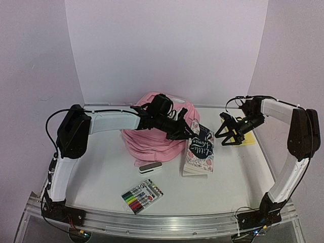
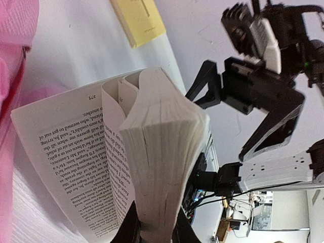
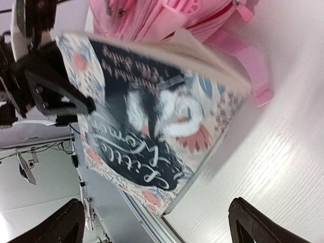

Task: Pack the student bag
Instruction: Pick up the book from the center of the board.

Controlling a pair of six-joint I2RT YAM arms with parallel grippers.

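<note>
The student bag, a soft pink backpack, lies slumped at the middle back of the table; its pink fabric also shows in the left wrist view and the right wrist view. My left gripper reaches across the bag. It is shut on the page block of a "Little Women" paperback, seen close up. The book is tilted, with some pages fanned loose. Its dark floral cover faces my right gripper, which hangs open just right of it, holding nothing.
A yellow notebook lies under the right gripper at the back right. A pack of coloured markers sits near the front edge. A small white oblong object lies in front of the bag. A metal rail runs along the near edge.
</note>
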